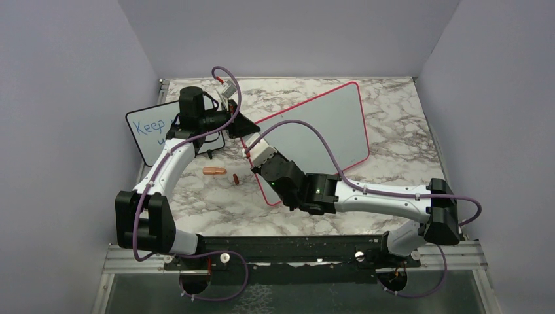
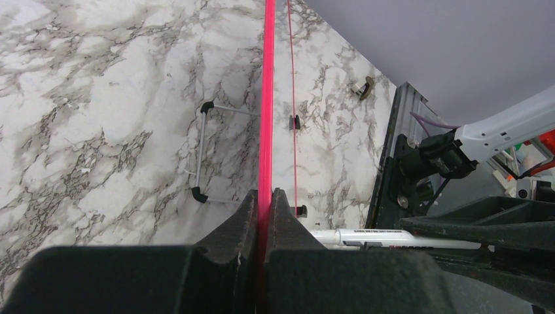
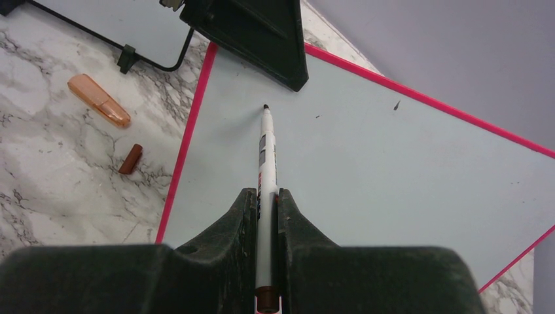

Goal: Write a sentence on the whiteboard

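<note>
Just off the left side of the whiteboard [image 1: 327, 124] there's a smaller black-framed board [image 1: 152, 131] with blue writing, not the one we care about. The left end effector [image 2: 264, 196] is pressed together on the whiteboard's red-pink frame at its left corner, and I'd guess it's steadying the board. An orange cap [image 1: 213, 171] and a small red-brown piece [image 1: 235, 178] lie on the tabletop [image 1: 216, 203] a little off that same left edge.

The right end effector [image 3: 265, 195] is pinching a marker [image 3: 267, 144], uncapped, with the tip over the whiteboard's face close to the held corner. I can't tell if it's actually touching. The face is blank apart from a couple of specks, so I reckon the writing is only about to start. The next move needs light tip contact, then strokes running rightward from that corner — with the left grip firm so the board doesn't skate.
</note>
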`<state>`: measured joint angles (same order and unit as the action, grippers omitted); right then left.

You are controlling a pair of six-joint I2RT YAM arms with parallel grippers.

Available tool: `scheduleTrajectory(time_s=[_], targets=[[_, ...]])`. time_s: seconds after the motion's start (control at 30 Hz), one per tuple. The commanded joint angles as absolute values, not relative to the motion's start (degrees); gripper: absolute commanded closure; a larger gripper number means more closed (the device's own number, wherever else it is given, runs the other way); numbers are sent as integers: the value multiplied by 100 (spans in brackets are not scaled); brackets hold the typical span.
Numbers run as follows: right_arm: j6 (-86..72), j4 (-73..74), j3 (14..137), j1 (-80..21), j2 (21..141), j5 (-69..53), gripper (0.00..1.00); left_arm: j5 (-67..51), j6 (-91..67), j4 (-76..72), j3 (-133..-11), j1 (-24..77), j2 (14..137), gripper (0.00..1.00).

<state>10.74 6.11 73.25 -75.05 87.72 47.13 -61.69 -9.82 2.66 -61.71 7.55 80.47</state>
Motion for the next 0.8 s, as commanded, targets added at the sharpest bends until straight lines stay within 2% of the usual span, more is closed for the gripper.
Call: scheduleTrajectory(time_s=[0.0, 0.77], targets=[[1155, 295, 7528, -7541, 8851, 4844, 99, -5915, -562, 508, -6034, 789, 8139, 100], [1226, 375, 7644, -7539, 8971, 4322, 99, -5927, -575, 510, -6039, 791, 8187, 100]])
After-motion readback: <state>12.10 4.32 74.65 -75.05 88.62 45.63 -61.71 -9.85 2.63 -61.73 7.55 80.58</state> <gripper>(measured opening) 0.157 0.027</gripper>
